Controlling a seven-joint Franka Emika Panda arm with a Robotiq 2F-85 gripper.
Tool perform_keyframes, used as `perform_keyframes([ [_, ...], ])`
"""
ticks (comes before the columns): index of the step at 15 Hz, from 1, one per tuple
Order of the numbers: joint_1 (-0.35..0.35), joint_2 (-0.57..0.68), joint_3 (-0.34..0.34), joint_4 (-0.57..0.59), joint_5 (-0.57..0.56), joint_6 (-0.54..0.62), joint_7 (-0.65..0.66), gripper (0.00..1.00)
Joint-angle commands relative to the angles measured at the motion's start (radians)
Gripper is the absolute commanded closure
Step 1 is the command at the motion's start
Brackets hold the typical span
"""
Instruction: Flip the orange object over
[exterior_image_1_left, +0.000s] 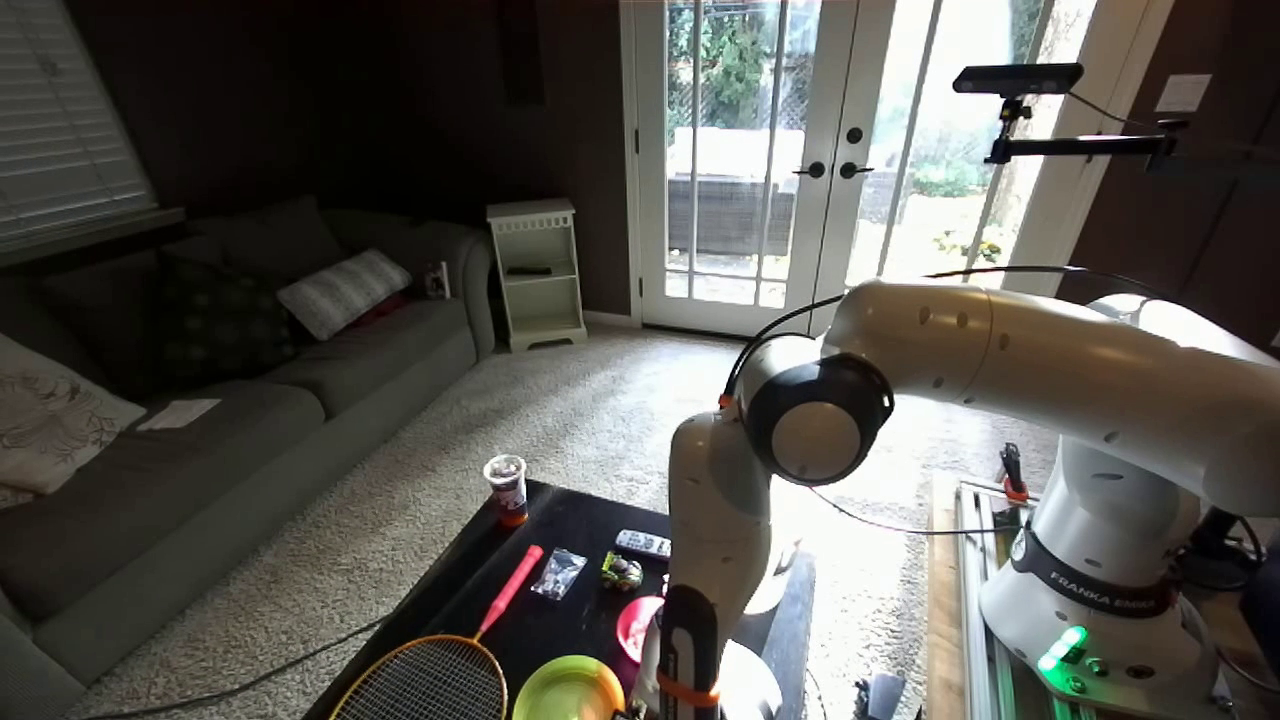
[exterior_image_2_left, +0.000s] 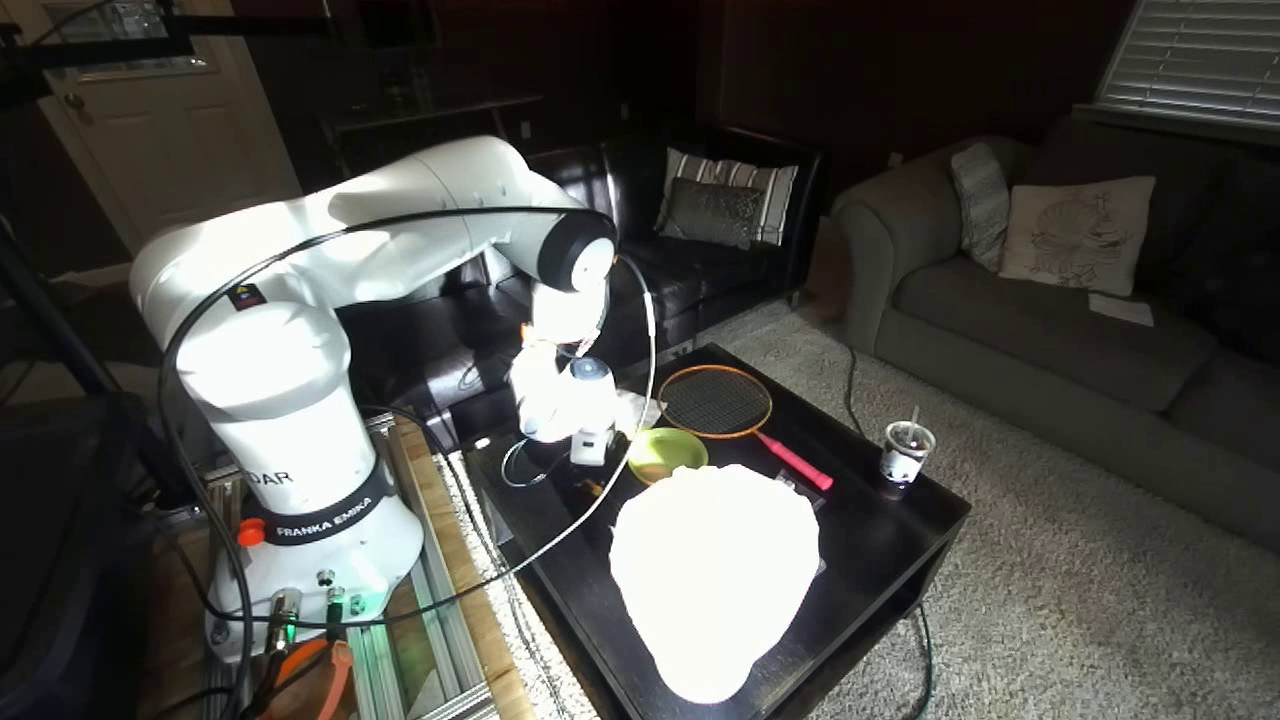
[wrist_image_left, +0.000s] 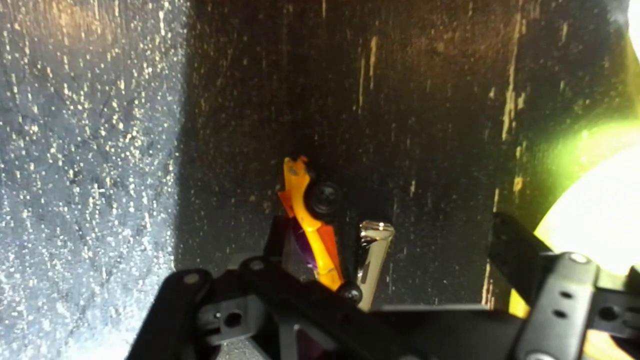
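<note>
One orange toy car (wrist_image_left: 297, 192) on its side, tabletop (wrist_image_left: 425, 135) | gripper (wrist_image_left: 390, 231) spread wide, car between its fingers (wrist_image_left: 517, 245) | green bowl (exterior_image_2_left: 685, 450) near

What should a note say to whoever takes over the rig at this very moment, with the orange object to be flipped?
Gripper: open, nothing held, low over the table.
Orange toy car: on its side, wheels facing right in the wrist view, near one side of the open jaws; I can't tell if they touch.
Silver object: beside the car's wheel side; it may get in the way.
Done: gripper is at the car; no grasp made. Whether a flip was tried can't be told.
Left: grasp the car, turn it over, release, back off.
</note>
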Motion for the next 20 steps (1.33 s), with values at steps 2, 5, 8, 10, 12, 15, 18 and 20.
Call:
perform_keyframes([
  [2, 0.042, -0.019, -0.019, -0.002, 0.049, 0.008, -0.001, 0.0],
  [5, 0.064, -0.029, -0.034, -0.006, 0.067, 0.007, 0.003, 0.34],
  [8, 0.078, -0.038, -0.044, -0.012, 0.079, 0.004, 0.003, 0.56],
  [10, 0.091, -0.044, -0.054, -0.015, 0.09, -0.005, 0.004, 0.7],
  [12, 0.098, -0.045, -0.06, -0.016, 0.1, -0.012, 0.001, 0.83],
  [15, 0.089, -0.053, -0.053, -0.026, 0.09, -0.028, -0.012, 0.96],
  [18, 0.084, -0.072, -0.047, -0.047, 0.081, -0.053, -0.026, 0.94],
  [20, 0.096, -0.105, -0.053, -0.077, 0.084, -0.106, -0.035, 0.94],
])
